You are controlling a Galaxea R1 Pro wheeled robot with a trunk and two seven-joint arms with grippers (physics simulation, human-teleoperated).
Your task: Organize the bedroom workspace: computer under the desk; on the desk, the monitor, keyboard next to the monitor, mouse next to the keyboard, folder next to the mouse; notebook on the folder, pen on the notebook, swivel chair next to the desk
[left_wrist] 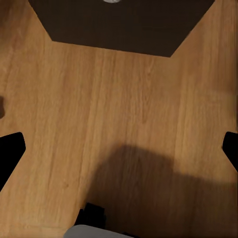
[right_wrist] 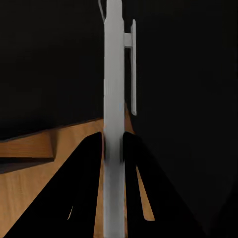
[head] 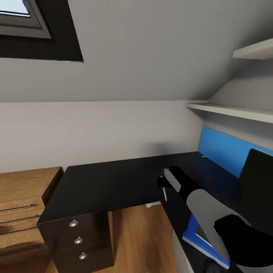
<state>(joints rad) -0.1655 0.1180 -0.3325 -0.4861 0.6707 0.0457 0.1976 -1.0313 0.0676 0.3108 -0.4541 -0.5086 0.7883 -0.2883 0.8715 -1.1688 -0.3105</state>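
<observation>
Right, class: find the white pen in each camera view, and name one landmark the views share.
Head view: pen hangs from the right gripper at the desk's inner edge.
Left wrist view: wooden floor beneath the open left gripper.
Right wrist view: pen lies along the centre, clamped between the fingers.
Shared landmark: the wooden floor.

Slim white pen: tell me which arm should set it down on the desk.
Right. The right gripper is shut on the slim white pen and already reaches over the long black desk. The left gripper hangs open above the wooden floor.
</observation>
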